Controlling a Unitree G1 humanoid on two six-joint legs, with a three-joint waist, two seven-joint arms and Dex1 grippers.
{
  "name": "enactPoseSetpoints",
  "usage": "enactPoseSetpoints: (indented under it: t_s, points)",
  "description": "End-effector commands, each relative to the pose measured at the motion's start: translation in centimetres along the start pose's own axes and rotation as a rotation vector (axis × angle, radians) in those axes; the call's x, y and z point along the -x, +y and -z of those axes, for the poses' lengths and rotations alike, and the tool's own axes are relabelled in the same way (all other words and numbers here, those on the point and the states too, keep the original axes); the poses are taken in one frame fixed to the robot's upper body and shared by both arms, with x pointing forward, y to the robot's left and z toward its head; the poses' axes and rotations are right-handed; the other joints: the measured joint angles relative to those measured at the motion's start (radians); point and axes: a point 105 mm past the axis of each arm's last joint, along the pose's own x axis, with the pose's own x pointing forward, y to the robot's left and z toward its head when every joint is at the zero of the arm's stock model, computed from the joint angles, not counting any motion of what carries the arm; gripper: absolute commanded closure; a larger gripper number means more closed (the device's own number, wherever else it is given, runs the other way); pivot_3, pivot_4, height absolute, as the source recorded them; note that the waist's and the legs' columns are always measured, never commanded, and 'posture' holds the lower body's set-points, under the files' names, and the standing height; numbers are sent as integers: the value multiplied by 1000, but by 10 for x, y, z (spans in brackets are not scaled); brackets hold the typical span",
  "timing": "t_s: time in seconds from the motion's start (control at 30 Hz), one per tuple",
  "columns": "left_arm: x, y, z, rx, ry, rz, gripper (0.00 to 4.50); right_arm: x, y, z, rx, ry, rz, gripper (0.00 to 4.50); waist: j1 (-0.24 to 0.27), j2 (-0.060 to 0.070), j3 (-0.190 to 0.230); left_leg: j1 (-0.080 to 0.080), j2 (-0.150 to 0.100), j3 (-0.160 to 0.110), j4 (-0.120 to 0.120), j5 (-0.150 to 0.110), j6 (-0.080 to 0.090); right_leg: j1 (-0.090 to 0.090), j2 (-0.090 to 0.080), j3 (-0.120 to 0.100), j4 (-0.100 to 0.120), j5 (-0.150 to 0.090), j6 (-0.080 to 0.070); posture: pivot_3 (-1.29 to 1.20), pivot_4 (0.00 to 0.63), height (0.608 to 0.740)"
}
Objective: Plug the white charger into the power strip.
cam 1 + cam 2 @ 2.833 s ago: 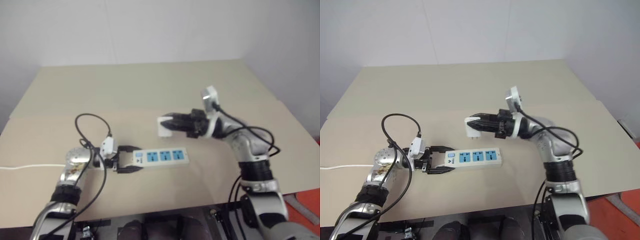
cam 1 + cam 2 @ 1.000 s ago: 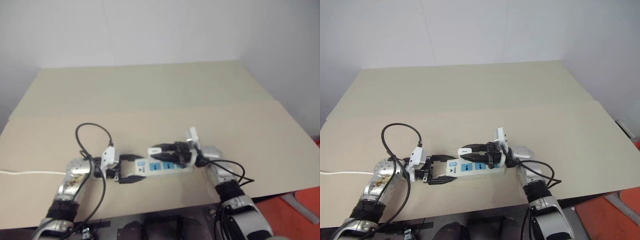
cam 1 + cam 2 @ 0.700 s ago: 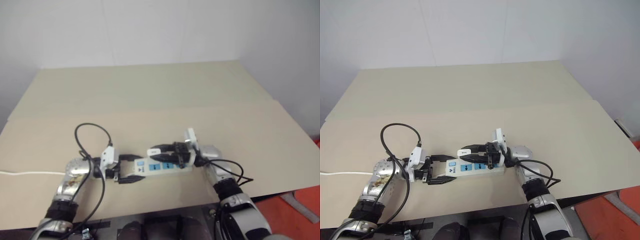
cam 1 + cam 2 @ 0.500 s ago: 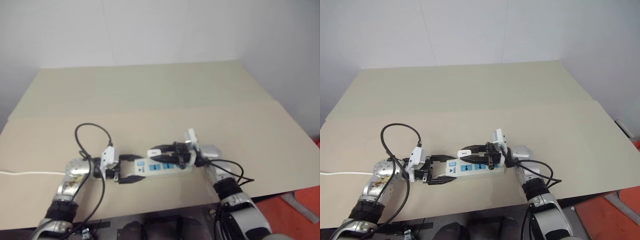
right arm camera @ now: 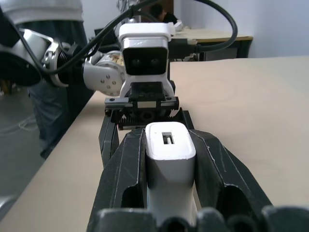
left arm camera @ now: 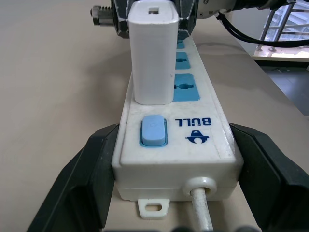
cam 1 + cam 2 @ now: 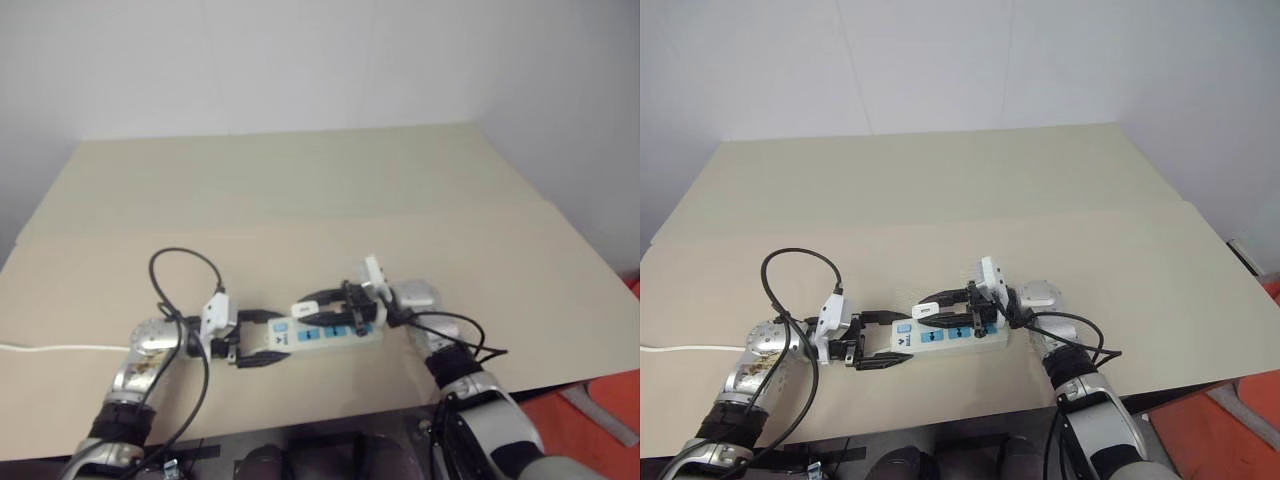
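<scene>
On the table [image 7: 300, 190] we clamp the rigid power strip [image 6: 178, 116] by its cord end, left gripper [image 7: 262, 340] shut on it, right gripper [image 5: 170, 159] pinching the light, stiff white charger's [image 6: 153, 53] sides.

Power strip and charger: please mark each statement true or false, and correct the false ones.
1. The right gripper holds the white charger. True.
2. The power strip has red sockets. False: they are blue.
3. The left gripper clamps the power strip at its cord end. True.
4. The white charger lies flat on the table. False: it stands upright on the strip, beside the switch.
</scene>
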Motion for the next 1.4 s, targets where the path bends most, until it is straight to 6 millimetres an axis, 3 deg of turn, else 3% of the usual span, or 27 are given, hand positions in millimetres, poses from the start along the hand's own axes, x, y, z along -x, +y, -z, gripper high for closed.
enactPoseSetpoints:
  t_s: [0.03,0.33,0.63,0.67,0.9,1.2,1.33,1.4]
  points:
    - [6,1,-3,-10,3,-24,1267,13,4,26,-67,125,32,3386,0,0,0,0,0,0,0,0,0,0,0,0,0,0,0,0,150,740]
    - [3,3,-4,-8,1,-20,1267,8,-3,26,-95,151,23,3386,-1,0,0,4,2,0,0,0,0,1,0,2,0,0,-1,0,150,740]
    - [4,2,-3,-7,2,-19,1267,15,-3,18,-78,132,-7,203,1,0,-1,3,3,0,-1,0,-1,1,0,1,0,-1,-3,0,150,740]
    - [3,2,-3,-7,1,-19,1267,16,-3,16,-71,124,-11,16,1,0,-1,3,3,0,-2,0,-1,0,0,1,0,-1,-3,0,150,740]
    - [1,4,-3,-16,0,-22,1267,25,-2,0,-5,105,-63,16,2,0,-1,3,2,0,-5,0,0,0,0,1,0,-1,-3,0,150,740]
    - [2,18,-9,4,-34,-122,1267,55,-23,-59,127,79,155,16,9,0,0,-1,2,0,-6,0,-1,-3,-1,1,-1,-1,-3,0,150,740]
    - [2,14,-12,-15,-64,-115,16,78,-16,-75,200,89,251,0,11,0,0,-1,2,0,-7,0,-1,-4,-1,0,-2,-1,-2,0,150,740]
    - [1,12,-16,-29,-93,-112,16,89,-7,-79,203,103,285,0,11,0,0,-4,2,0,-6,0,-1,-6,-1,0,-2,-1,-2,0,150,740]
